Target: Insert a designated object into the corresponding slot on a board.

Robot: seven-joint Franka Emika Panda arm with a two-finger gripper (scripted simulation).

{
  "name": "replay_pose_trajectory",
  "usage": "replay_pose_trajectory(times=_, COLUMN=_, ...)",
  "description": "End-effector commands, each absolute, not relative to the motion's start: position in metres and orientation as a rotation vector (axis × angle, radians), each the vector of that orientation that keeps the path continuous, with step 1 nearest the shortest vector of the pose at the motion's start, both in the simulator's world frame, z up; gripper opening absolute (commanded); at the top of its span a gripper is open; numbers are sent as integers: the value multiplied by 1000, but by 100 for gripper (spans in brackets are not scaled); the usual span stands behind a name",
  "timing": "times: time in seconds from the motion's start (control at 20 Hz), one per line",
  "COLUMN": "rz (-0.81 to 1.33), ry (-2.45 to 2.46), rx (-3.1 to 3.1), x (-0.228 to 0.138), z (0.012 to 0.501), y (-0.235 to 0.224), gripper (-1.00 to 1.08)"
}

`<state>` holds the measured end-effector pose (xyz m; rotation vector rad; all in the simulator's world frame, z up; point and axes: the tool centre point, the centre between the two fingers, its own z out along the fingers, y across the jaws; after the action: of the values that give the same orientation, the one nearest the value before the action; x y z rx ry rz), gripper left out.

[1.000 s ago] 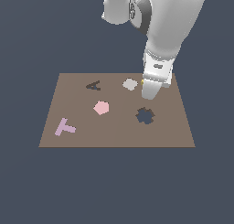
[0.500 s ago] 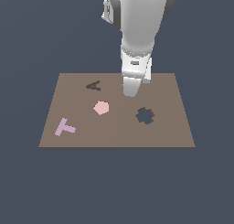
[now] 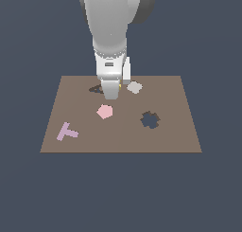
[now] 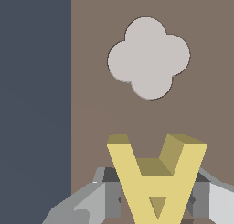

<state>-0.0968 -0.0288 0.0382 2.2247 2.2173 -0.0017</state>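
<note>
Wrist view: the yellow A-shaped block [image 4: 157,184] is gripped between the two fingers [image 4: 98,198] of the gripper [image 4: 155,201], which is closed on its sides. Beyond it, a pale grey four-lobed block [image 4: 148,57] lies flat on the brown board [image 4: 91,72], near that board's edge. Exterior view: a lilac T-shaped block [image 3: 66,131] is seen toward the near corner at the view's left; a pink pentagon block [image 3: 104,111] and a jagged gear-like hole [image 3: 150,120] occupy mid-board. Farther back, the A-shaped slot [image 3: 96,89] is partly hidden behind the gripper — the held block hangs just beside it.
</note>
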Motion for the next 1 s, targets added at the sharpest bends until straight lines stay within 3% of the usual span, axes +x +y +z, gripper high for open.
replay_pose_trajectory(times=0.0, rz=-1, ry=2254, rx=2187, x=-95, z=39, y=-45, gripper=-100)
replay_pose_trajectory(times=0.45, rz=-1, ry=2333, rx=2103, x=-87, z=40, y=-85, gripper=-100)
replay_pose_trajectory(times=0.95, rz=-1, ry=2352, rx=2081, x=-84, z=40, y=-96, gripper=-100)
